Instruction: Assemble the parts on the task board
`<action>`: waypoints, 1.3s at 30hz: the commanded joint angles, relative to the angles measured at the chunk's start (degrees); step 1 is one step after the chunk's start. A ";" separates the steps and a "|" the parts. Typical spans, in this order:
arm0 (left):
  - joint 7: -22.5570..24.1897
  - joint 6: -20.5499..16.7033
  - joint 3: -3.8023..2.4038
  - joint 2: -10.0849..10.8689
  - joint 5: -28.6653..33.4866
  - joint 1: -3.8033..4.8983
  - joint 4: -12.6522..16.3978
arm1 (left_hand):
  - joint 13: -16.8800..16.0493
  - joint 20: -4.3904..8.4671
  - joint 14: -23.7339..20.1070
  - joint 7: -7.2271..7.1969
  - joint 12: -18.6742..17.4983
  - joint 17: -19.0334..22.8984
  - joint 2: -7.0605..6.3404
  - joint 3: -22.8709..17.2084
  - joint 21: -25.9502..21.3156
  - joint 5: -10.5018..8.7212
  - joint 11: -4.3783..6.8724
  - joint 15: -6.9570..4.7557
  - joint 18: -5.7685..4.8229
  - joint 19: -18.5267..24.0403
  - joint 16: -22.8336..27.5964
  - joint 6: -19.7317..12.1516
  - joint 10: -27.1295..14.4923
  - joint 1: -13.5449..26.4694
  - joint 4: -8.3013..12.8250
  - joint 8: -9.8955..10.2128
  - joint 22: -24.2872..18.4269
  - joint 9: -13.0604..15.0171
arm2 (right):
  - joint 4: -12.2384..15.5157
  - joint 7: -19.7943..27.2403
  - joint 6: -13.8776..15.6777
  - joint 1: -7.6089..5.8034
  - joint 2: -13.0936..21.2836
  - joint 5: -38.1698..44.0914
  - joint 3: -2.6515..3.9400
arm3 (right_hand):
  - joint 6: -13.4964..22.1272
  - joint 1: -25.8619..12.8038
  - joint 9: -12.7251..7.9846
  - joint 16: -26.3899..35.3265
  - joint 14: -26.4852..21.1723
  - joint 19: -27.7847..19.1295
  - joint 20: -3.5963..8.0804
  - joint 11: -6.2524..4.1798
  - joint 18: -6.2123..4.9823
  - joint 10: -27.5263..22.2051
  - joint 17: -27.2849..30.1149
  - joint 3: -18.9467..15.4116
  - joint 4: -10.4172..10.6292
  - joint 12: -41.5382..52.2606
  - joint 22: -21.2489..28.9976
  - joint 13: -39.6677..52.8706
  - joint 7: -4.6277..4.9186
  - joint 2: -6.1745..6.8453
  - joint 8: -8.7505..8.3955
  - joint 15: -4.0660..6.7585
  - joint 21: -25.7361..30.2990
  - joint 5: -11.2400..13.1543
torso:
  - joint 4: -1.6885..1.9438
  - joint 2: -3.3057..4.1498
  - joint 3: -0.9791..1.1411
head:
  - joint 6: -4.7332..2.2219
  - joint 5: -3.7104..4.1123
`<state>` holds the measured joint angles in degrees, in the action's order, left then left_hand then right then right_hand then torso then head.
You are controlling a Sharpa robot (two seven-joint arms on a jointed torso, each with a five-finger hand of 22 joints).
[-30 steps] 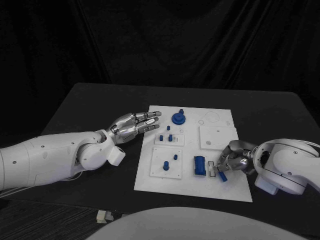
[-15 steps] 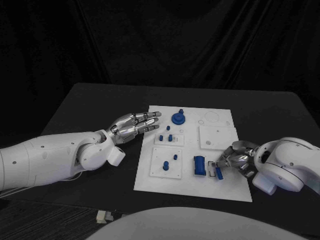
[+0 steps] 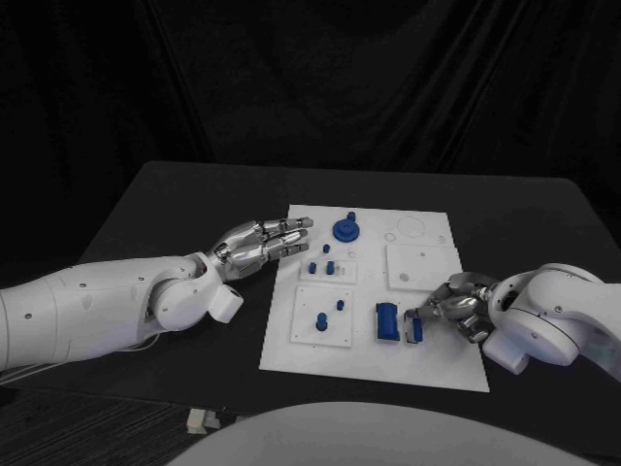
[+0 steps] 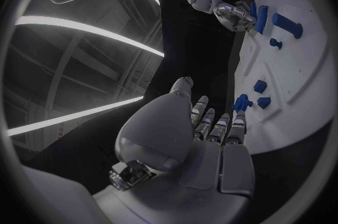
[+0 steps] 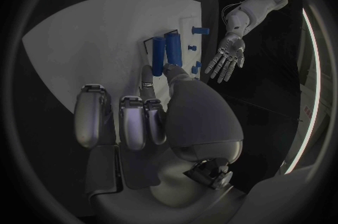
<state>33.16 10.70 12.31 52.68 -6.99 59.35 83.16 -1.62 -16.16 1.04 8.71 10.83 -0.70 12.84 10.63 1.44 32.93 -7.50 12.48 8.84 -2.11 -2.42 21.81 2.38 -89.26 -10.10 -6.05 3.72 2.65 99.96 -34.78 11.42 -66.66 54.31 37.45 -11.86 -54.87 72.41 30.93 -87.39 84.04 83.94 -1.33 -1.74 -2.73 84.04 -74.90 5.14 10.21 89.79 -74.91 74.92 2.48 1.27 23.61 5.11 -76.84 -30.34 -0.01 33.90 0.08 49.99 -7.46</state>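
The right hand (image 3: 450,309) is pinching a slim blue part (image 3: 418,329) in its fingers, holding it beside a thicker blue block (image 3: 386,322) at the near right of the white task board (image 3: 370,364). The left hand (image 3: 262,242) is hovering, fingers released, beside the board's left edge.

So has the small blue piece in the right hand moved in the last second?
Yes. The right hand has carried the blue piece leftward, closer to the larger blue block on the board.
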 commanded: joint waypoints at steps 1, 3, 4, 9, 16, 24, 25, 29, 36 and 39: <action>0.43 0.80 -0.05 -0.13 0.10 -0.09 0.09 | -0.06 -0.38 0.08 0.58 0.20 -0.05 0.05 -0.04 0.05 0.25 -0.38 0.46 -1.10 0.05 -0.35 0.30 0.00 -0.61 0.18 -0.18 -0.04 0.09 | -0.04 -0.94 1.27 -0.08 -0.25 -1.02 0.03 | -0.08 -0.61 -0.10 0.22 4.72 0.41 0.31 -0.23 -0.35 5.96 -9.34 0.04 0.43 0.21 -10.98 15.08 -0.19 0.09 -0.24 0.27 0.25 0.33 | 0.00 0.02 0.00 | 0.01 -0.02; 0.40 0.82 -0.05 -0.13 0.10 -0.09 0.10 | -0.06 -0.38 0.08 0.58 0.20 -0.05 0.05 -0.04 0.05 0.25 -0.38 0.46 -1.10 0.05 -0.35 0.30 0.00 -0.61 0.18 -0.18 -0.04 0.09 | -0.12 -0.96 1.38 -0.08 -0.34 -0.88 0.03 | 0.07 -1.04 -0.19 0.26 4.71 0.37 0.26 -0.14 -0.37 5.96 -9.28 -0.08 0.69 0.21 -10.95 15.08 -0.10 0.08 -0.28 0.20 0.37 1.11 | 0.00 0.02 0.00 | 0.01 -0.01; 0.39 0.83 -0.05 -0.13 0.10 -0.09 0.11 | -0.06 -0.38 0.08 0.58 0.20 -0.05 0.05 -0.04 0.05 0.25 -0.38 0.46 -1.10 0.05 -0.35 0.30 0.00 -0.61 0.18 -0.18 -0.04 0.09 | -0.15 -0.97 1.42 -0.08 -0.39 -0.66 0.03 | 0.12 -1.21 -0.23 0.25 4.72 0.39 0.22 -0.11 -0.36 5.96 -9.30 -0.13 0.79 0.21 -10.96 15.08 -0.08 0.06 -0.28 0.17 0.33 1.69 | 0.00 0.02 0.00 | 0.01 -0.01; 0.32 0.84 -0.05 -0.09 0.10 -0.09 0.15 | -0.07 -0.39 0.09 0.61 0.22 -0.06 0.06 -0.10 0.06 0.25 -0.39 0.50 -1.14 0.04 -0.38 0.32 0.02 -0.63 0.27 -0.21 -0.03 0.10 | -0.24 -0.99 1.43 -0.07 -0.57 0.34 0.03 | 0.35 -1.24 -0.30 0.26 4.72 0.34 0.19 -0.08 -0.39 5.96 -9.29 -0.18 0.75 0.21 -10.92 15.08 -0.03 0.16 -0.34 0.14 0.48 2.25 | -0.01 0.02 0.00 | 0.01 -0.09; 0.13 1.00 -0.05 -0.12 0.10 -0.10 0.14 | -0.07 -0.39 0.09 0.61 0.22 -0.06 0.06 -0.10 0.06 0.25 -0.39 0.51 -1.15 0.04 -0.39 0.32 0.02 -0.63 0.28 -0.21 -0.03 0.10 | -0.32 -0.97 0.94 -0.05 -0.78 1.47 0.03 | 1.21 -1.14 -0.34 0.25 4.72 0.16 -0.04 0.25 -0.46 5.96 -9.36 -0.59 0.29 0.21 -10.81 15.08 0.32 0.66 -0.29 -0.13 0.93 5.12 | 0.00 0.00 0.01 | 0.01 -0.10; -0.07 1.20 -0.05 -0.20 0.10 -0.10 0.09 | -0.07 -0.39 0.12 0.63 0.25 -0.08 0.04 -0.12 0.05 0.25 -0.42 0.55 -1.18 0.05 -0.45 0.31 0.03 -0.63 0.33 -0.23 -0.07 0.10 | -0.17 -0.82 0.21 -0.03 -0.91 2.04 0.03 | 2.15 -1.54 -0.32 0.34 4.68 0.09 -0.35 0.63 -0.50 5.96 -9.20 -1.64 0.19 0.21 -10.77 15.08 0.72 1.09 -0.02 -0.45 1.17 9.42 | 0.00 0.05 0.01 | 0.01 -0.08; -0.09 1.20 -0.05 -0.20 0.10 -0.10 0.09 | -0.08 -0.41 0.16 0.65 0.27 -0.09 0.04 -0.14 0.05 0.26 -0.43 0.62 -1.22 0.05 -0.51 0.32 0.05 -0.62 0.37 -0.24 -0.08 0.10 | -0.14 -0.80 0.19 -0.03 -0.92 2.08 0.03 | 2.15 -1.54 -0.32 0.34 4.68 0.09 -0.35 0.63 -0.50 5.96 -9.20 -1.64 0.19 0.21 -10.77 15.08 0.72 1.09 -0.02 -0.45 1.17 9.42 | 0.00 0.06 0.01 | 0.01 -0.11; -0.18 1.26 -0.05 -0.22 0.10 -0.11 0.04 | -0.08 -0.41 0.16 0.65 0.27 -0.09 0.04 -0.14 0.05 0.26 -0.43 0.62 -1.22 0.05 -0.51 0.32 0.05 -0.62 0.37 -0.24 -0.08 0.10 | -0.02 -0.72 0.17 -0.02 -0.93 2.27 0.03 | 2.55 -1.68 -0.32 0.38 4.66 0.05 -0.44 0.77 -0.52 5.96 -9.15 -2.01 0.19 0.21 -10.74 15.08 0.89 1.20 0.02 -0.56 1.27 10.34 | -0.01 0.03 0.01 | 0.01 -0.02; -0.25 1.32 -0.05 -0.26 0.10 -0.13 -0.05 | -0.08 -0.43 0.19 0.66 0.28 -0.11 0.05 -0.16 0.05 0.26 -0.44 0.72 -1.28 0.06 -0.58 0.30 0.06 -0.61 0.41 -0.25 -0.09 0.09 | 0.05 -0.68 0.17 -0.01 -0.91 2.47 0.03 | 2.73 -2.28 -0.28 0.26 4.72 0.08 -0.55 0.89 -0.51 5.96 -9.40 -2.55 0.57 0.21 -10.76 15.08 1.02 1.15 0.24 -0.68 1.25 11.35 | -0.02 0.01 0.00 | 0.01 -0.11; -0.27 1.34 -0.05 -0.26 0.10 -0.14 -0.08 | -0.08 -0.43 0.19 0.66 0.28 -0.11 0.05 -0.16 0.05 0.26 -0.44 0.72 -1.28 0.06 -0.58 0.30 0.06 -0.61 0.41 -0.25 -0.09 0.09 | 0.06 -0.68 0.26 -0.01 -0.87 2.93 0.03 | 2.87 -2.47 -0.28 0.29 4.71 0.07 -0.59 0.93 -0.52 5.96 -9.32 -2.73 0.70 0.21 -10.74 15.08 1.05 1.16 0.26 -0.71 1.29 11.63 | -0.02 0.03 0.00 | 0.01 -0.10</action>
<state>32.37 11.27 12.31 52.53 -6.99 59.29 83.02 -1.62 -16.16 1.25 8.71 10.83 -0.74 12.84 10.47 1.44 33.00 -7.49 12.68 7.94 -2.11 -2.64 21.81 2.37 -89.26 -9.95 -6.05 3.72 2.70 99.72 -35.39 12.00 -66.66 53.51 39.71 -11.87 -52.34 70.70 30.61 -87.39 83.99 84.14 -1.54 -1.30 -2.70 84.02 -74.90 2.76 10.99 89.79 -74.94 74.91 3.54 2.41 23.68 4.74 -75.83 -18.97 -0.02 33.93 0.08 49.99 -7.56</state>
